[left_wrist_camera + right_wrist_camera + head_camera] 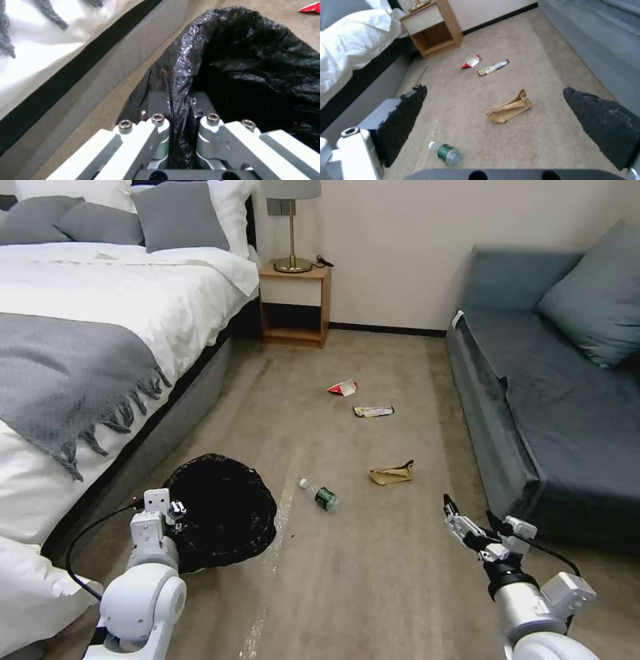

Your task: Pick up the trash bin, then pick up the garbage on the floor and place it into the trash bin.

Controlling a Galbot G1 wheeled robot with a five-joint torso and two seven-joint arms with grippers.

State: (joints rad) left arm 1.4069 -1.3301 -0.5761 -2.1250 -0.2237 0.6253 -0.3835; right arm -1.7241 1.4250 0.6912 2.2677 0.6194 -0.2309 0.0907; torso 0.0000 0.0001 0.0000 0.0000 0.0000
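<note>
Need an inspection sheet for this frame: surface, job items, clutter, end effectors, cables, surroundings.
Surface: beige carpet floor, faint pale streak near the bin.
Job's things: trash bin with black liner beside the bed; bottle, brown paper bag, snack wrapper and red-and-white packet all lie apart on the floor.
Clutter: nothing seen beyond the litter.
End effectors: left end effector shut on the bin's lined rim; right end effector open, raised above the floor near the sofa.
Cables: black cable loops off the left arm; another on the right wrist.
Surroundings: bed, nightstand with lamp, blue sofa.
</note>
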